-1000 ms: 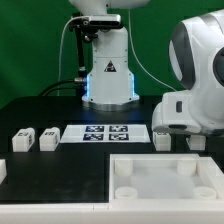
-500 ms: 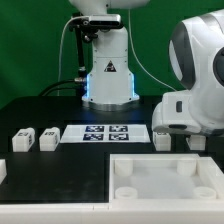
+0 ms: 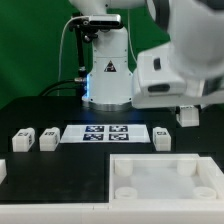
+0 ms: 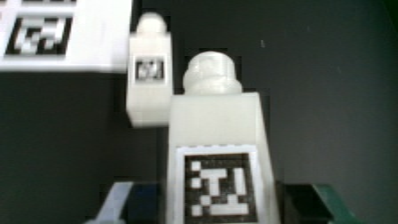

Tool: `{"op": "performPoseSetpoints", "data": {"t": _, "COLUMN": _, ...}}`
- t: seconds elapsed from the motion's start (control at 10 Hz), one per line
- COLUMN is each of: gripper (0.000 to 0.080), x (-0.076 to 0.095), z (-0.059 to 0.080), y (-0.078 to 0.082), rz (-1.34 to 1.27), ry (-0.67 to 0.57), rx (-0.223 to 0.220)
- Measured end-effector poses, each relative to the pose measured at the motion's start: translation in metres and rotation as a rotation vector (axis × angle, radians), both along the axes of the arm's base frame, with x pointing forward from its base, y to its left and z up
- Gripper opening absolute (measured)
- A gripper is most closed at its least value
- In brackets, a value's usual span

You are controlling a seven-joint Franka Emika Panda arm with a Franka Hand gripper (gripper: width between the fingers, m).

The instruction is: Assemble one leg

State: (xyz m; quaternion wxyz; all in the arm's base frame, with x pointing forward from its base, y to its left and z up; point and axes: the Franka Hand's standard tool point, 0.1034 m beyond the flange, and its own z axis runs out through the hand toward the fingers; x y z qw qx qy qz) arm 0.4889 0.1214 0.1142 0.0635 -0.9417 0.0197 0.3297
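My gripper (image 3: 188, 108) is shut on a leg (image 3: 188, 117), a small white block, and holds it off the black table at the exterior view's right. In the wrist view the held leg (image 4: 217, 130) stands between the fingers (image 4: 125, 200) with its fiducial tag facing the camera and its rounded peg pointing away; the gripper (image 4: 222, 205) grips its lower end. A second leg (image 3: 163, 137) stands on the table just beyond and also shows in the wrist view (image 4: 150, 70). Two more legs (image 3: 22, 140) (image 3: 48, 138) stand at the exterior view's left.
The marker board (image 3: 105, 133) lies mid-table and shows in the wrist view (image 4: 54, 35). The large white tray-shaped part (image 3: 130, 160) with corner holes lies in front. The robot base (image 3: 107, 75) stands behind. A white piece (image 3: 2, 168) sits at the left edge.
The arm has risen and swung toward the exterior view's left. The leg that stood on the table at the right is now lifted in the gripper.
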Motion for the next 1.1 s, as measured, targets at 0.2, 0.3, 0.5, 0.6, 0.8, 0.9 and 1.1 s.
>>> {"op": "performPoseSetpoints", "data": {"t": 0.2, "gripper": 0.0291, "x": 0.021, "z": 0.028, "y": -0.010, "rz": -0.023, "ry": -0.224, "rx": -0.013}}
{"op": "performPoseSetpoints", "data": {"t": 0.3, "gripper": 0.0291, "x": 0.023, "z": 0.037, "y": -0.009, "rz": -0.031, "ry": -0.277, "rx": -0.023}}
{"op": "performPoseSetpoints", "data": {"t": 0.5, "gripper": 0.0291, "x": 0.031, "z": 0.033, "y": -0.008, "rz": -0.054, "ry": -0.512, "rx": -0.030}}
{"op": "performPoseSetpoints", "data": {"t": 0.6, "gripper": 0.0291, "x": 0.035, "z": 0.030, "y": -0.005, "rz": -0.057, "ry": -0.606, "rx": -0.033}}
{"op": "performPoseSetpoints", "data": {"t": 0.8, "gripper": 0.0291, "x": 0.035, "z": 0.030, "y": -0.005, "rz": -0.057, "ry": -0.606, "rx": -0.033}}
{"op": "performPoseSetpoints", "data": {"t": 0.9, "gripper": 0.0291, "x": 0.035, "z": 0.030, "y": -0.005, "rz": -0.057, "ry": -0.606, "rx": -0.033}}
{"op": "performPoseSetpoints", "data": {"t": 1.1, "gripper": 0.0291, "x": 0.035, "z": 0.030, "y": -0.005, "rz": -0.057, "ry": -0.606, "rx": -0.033}}
